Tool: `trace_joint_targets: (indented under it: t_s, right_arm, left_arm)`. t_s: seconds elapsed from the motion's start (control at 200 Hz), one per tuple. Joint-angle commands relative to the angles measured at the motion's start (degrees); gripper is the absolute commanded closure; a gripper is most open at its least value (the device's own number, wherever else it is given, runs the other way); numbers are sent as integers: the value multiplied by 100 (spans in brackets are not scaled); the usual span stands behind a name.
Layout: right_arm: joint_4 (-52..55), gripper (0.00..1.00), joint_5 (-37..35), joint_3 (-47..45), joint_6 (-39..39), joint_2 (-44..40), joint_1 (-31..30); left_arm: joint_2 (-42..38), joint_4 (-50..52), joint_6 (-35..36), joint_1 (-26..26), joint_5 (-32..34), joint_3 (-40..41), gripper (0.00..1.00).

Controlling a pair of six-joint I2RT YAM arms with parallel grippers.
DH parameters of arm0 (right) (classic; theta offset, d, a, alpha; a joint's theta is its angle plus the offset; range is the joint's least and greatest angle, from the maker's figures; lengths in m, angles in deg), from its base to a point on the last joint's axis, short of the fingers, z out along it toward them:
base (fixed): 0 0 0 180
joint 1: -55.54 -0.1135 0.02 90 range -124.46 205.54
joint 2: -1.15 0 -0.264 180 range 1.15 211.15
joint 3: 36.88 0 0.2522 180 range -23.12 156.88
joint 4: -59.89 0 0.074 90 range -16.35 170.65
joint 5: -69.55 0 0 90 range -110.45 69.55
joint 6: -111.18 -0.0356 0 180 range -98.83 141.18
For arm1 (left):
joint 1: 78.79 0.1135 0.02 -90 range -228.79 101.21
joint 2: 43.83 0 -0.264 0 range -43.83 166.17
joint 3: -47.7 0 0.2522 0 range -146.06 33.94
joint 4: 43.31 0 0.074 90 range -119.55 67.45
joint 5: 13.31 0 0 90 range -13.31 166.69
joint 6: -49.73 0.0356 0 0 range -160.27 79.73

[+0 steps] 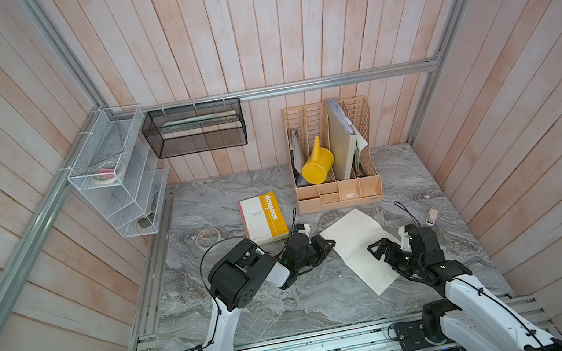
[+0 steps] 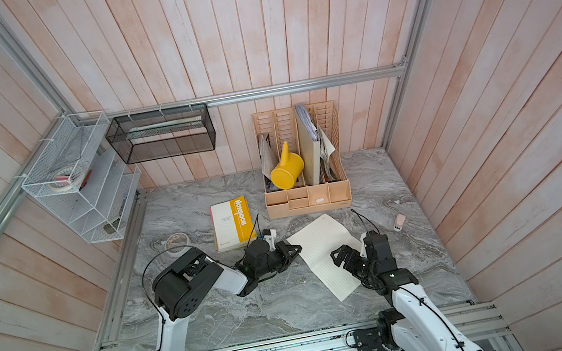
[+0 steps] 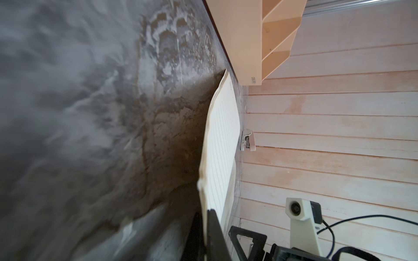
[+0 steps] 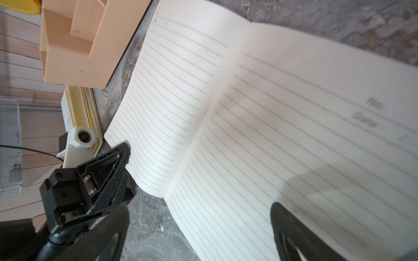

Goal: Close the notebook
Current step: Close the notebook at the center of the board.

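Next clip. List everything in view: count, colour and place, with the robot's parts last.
open notebook: 1, cream lined pages, on the table between the grippers
closed notebooks: a stack, number unclear, yellow and white top cover, left of the organizer
desk organizer: 1, beige, back of the table, holding files
watering can: 1, yellow, in the organizer
tape roll: 1, clear, left of the stack
stapler: 1, pale, right side of the table
wire shelf: 1, white, left wall
mesh basket: 1, black, back rail
table: 1, grey marble
left gripper: 1, black, shut on the open notebook's left page edge
right gripper: 1, black, open over the right page
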Motion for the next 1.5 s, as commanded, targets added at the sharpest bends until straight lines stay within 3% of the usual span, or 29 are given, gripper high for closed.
trace_joint_targets:
  t_s: [0.0,0.22,0.425,0.685,0.885,0.995,1.19,1.495]
  right_arm:
    - [95,2,-33,209,149,4,-82]
    - [-74,2,-12,166,82,69,-317]
    - [-180,2,-242,114,-206,8,-742]
    - [-395,2,-514,111,-530,126,-1213]
    - [-541,2,-626,189,-593,368,-1467]
    - [-716,2,-599,140,-660,494,-1543]
    - [-1149,2,-583,78,-768,697,-1710]
    - [-1696,2,-399,268,-738,1192,-1920]
  left_arm:
    - [-548,11,375,-123,832,407,100]
    - [-1295,443,361,-586,2141,1006,100]
    - [-2044,1797,435,-1126,3370,863,100]
    - [-2743,3851,-387,-1627,4708,752,100]
    - [-3039,4624,-1232,-1985,5586,930,100]
    - [-3130,5273,-1639,-2083,5953,791,100]
    - [-3058,7325,-2906,-2463,6623,214,100]
    - [-3128,7501,-3043,-2531,6652,282,100]
